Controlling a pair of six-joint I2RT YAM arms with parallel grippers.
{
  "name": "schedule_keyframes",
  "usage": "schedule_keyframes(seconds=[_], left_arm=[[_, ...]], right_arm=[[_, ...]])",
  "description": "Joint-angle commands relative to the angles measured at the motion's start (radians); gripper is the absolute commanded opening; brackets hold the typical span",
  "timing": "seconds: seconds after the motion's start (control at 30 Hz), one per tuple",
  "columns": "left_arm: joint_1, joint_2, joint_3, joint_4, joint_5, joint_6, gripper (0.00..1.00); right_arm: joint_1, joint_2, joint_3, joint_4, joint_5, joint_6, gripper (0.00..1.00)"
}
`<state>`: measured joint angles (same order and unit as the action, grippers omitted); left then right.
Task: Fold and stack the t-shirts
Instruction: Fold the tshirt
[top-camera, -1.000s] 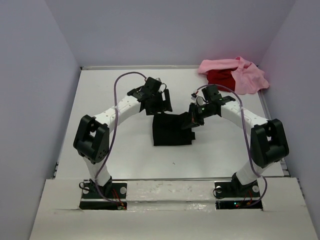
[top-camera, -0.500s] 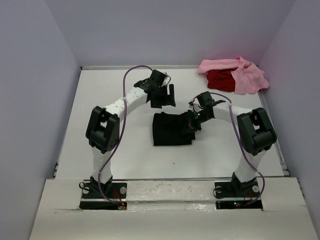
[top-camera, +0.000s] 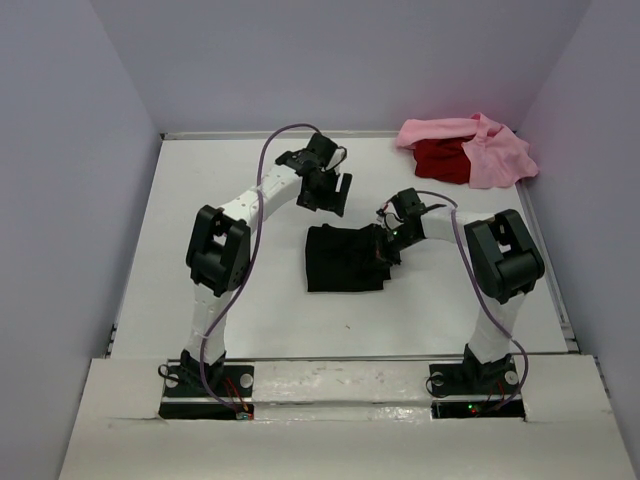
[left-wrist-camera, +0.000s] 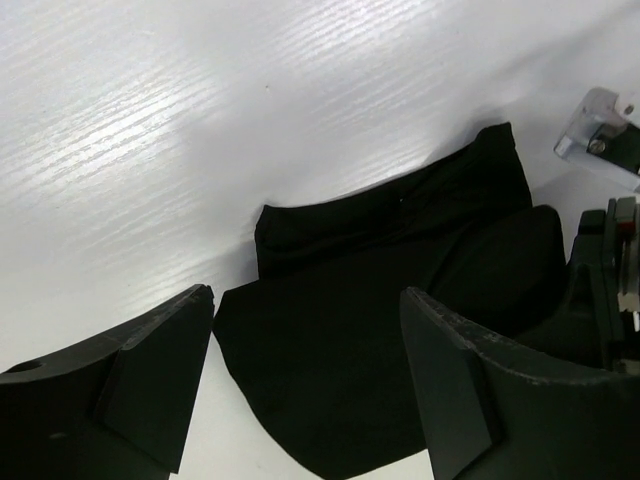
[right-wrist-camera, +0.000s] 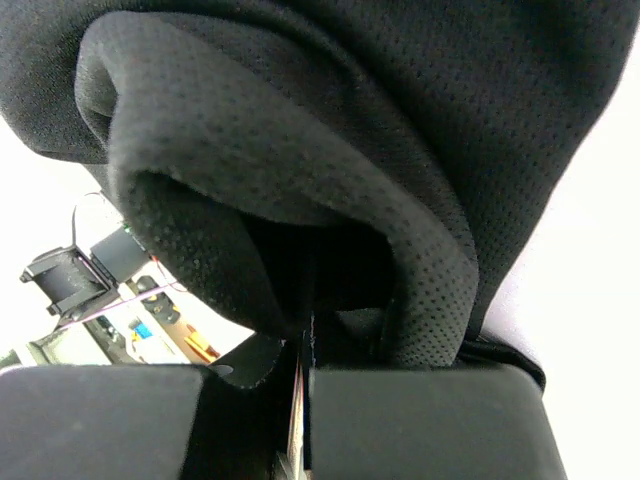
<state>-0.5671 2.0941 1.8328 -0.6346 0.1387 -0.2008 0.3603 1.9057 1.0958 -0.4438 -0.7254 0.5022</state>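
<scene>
The right jaws are clenched on a thick bunched fold at the right edge of the black shirt (top-camera: 345, 262). In the wrist view the cloth (right-wrist-camera: 300, 130) bulges out just ahead of them. The rest of the shirt lies as a rough square on the counter (top-camera: 190, 180), to the left of those jaws.

The left jaws hang released and empty above the shirt's far edge, with the cloth (left-wrist-camera: 380, 330) below and ahead of them.

The pink shirt (top-camera: 497, 155) and red shirt (top-camera: 440, 158) sit heaped together, well beyond and to the right of both jaws.

The step looks like finishing shirt 1 of 3. To do it well:

- Carry the pinched edge low and slowly so the layers underneath don't drag.
- Line it up with the opposite edge and let go only once it lies flat.
- Pressing the far edge with the left jaws would likely stop sliding.
</scene>
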Motion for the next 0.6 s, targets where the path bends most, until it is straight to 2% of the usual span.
schedule_keyframes(seconds=[0.0, 0.2, 0.27, 0.57], left_arm=[[0.003, -0.023, 0.03, -0.063, 0.044, 0.142, 0.85], [-0.019, -0.082, -0.049, -0.019, 0.084, 0.159, 0.87], [-0.037, -0.066, -0.041, -0.043, 0.068, 0.179, 0.87], [-0.039, -0.017, -0.027, -0.054, 0.157, 0.184, 0.86]], right_arm=[[0.002, -0.005, -0.019, 0.03, 0.017, 0.001, 0.0], [0.002, -0.002, -0.022, 0.028, 0.011, 0.006, 0.0], [0.002, 0.001, -0.02, 0.025, 0.009, -0.001, 0.0], [0.002, 0.0, -0.002, 0.001, 0.011, -0.007, 0.0]])
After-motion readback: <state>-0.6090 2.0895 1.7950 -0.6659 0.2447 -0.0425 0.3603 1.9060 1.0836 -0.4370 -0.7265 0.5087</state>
